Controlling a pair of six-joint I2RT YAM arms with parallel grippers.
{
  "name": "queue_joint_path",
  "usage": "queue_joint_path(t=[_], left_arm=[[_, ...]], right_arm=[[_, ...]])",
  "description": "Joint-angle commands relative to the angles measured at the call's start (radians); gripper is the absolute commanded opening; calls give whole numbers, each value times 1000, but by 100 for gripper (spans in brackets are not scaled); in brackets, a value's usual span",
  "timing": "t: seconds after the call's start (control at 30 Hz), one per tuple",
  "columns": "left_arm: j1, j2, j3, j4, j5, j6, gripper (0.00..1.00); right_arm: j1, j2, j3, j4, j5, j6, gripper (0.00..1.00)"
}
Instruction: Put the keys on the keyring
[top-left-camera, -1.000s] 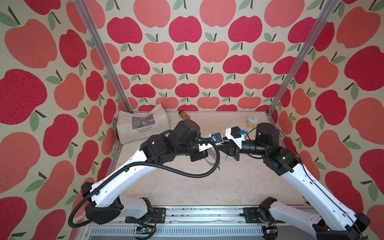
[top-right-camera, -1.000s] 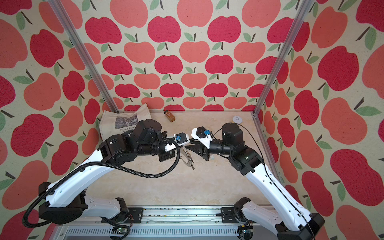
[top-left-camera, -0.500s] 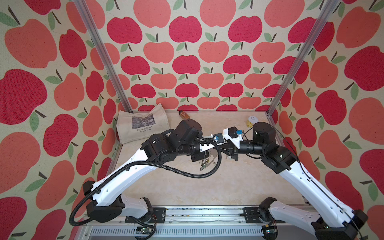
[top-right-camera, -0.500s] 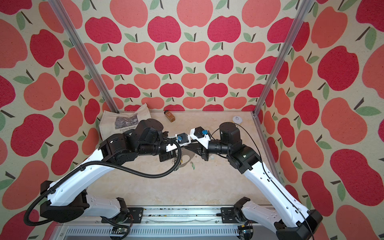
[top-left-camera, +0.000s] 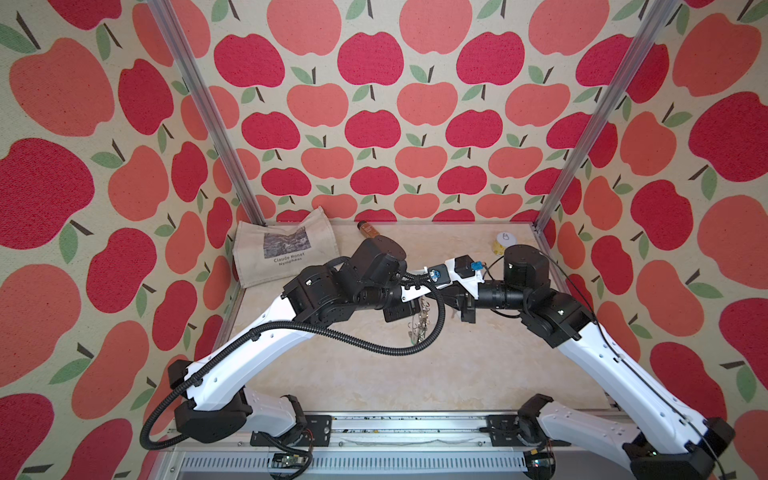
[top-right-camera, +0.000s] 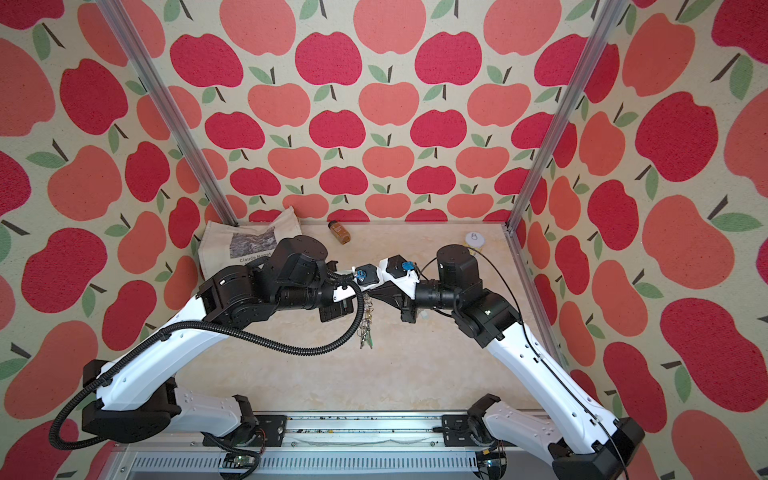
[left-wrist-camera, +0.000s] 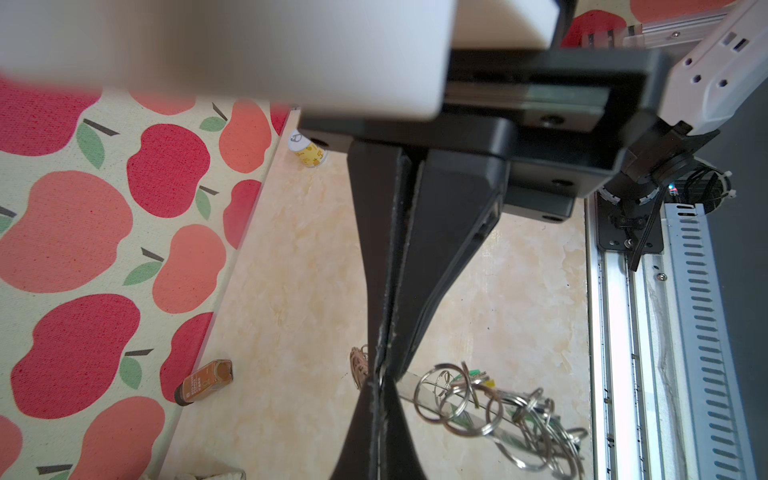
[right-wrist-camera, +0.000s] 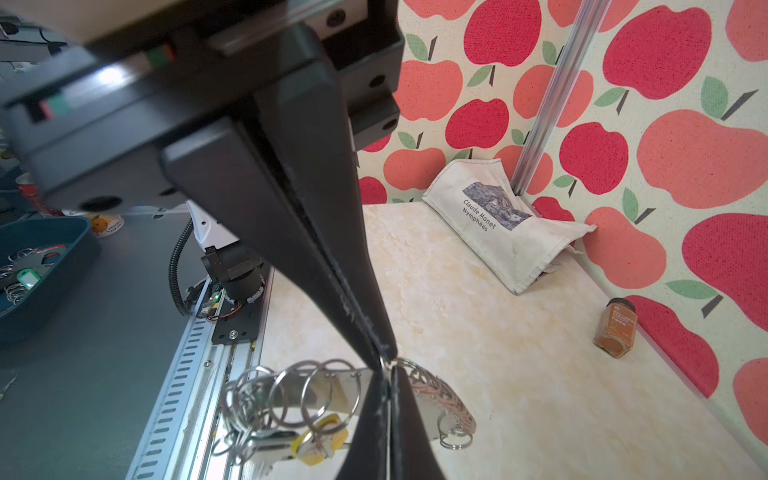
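Both arms meet nose to nose over the middle of the table (top-left-camera: 478, 365), and the keyring (right-wrist-camera: 434, 397) hangs between them, clear of the surface. The left gripper (left-wrist-camera: 380, 368) is clamped tight, fingers pressed flat together with no gap, pinching the top edge of the keyring. The right gripper (right-wrist-camera: 385, 359) comes in from the opposite side of the keyring, and its jaws are fully closed as well. Its tips nip that same top edge, right against the left gripper's tips. Whether it has the plate itself or one of the small rings there, I cannot tell.

Along one edge of the keyring runs a packed row of small silver rings, seen well in the right wrist view. Larger split rings (right-wrist-camera: 286, 395) loop through the plate and sag below it. The keys (right-wrist-camera: 320, 442) dangle in that tangle under the keyring, with yellow tags showing. In both top views the whole bunch trails straight down from the keyring.

Behind the keyring, against the back wall, lies a brown spice jar (top-right-camera: 338, 232). Behind the keyring on the left arm's side slumps a cream tote bag (top-left-camera: 286, 249). Behind it on the right arm's side stands a small yellow can (top-left-camera: 505, 241).
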Motion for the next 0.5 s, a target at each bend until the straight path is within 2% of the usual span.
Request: queue_joint_path(t=[0.0,0.1,0.23,0.3,0.47], left_arm=[[-14,5,36,20,11,-10,0],[-13,-7,21,53,-18,-31,1],[-8,-50,-22,123,-52,-65,28],[0,-76,-42,163,-56,-94,35],[16,-122,-77,222,-21,-152,34]], right_arm=[[4,-14,10,30,-7,17,0],[-3,-38,-23,84,-4,41,0],[-26,-89,-91,225,-20,111,0],[-35,-104,-113,281,-38,144,0],[-51,-126,-176,453,-65,240,0]])
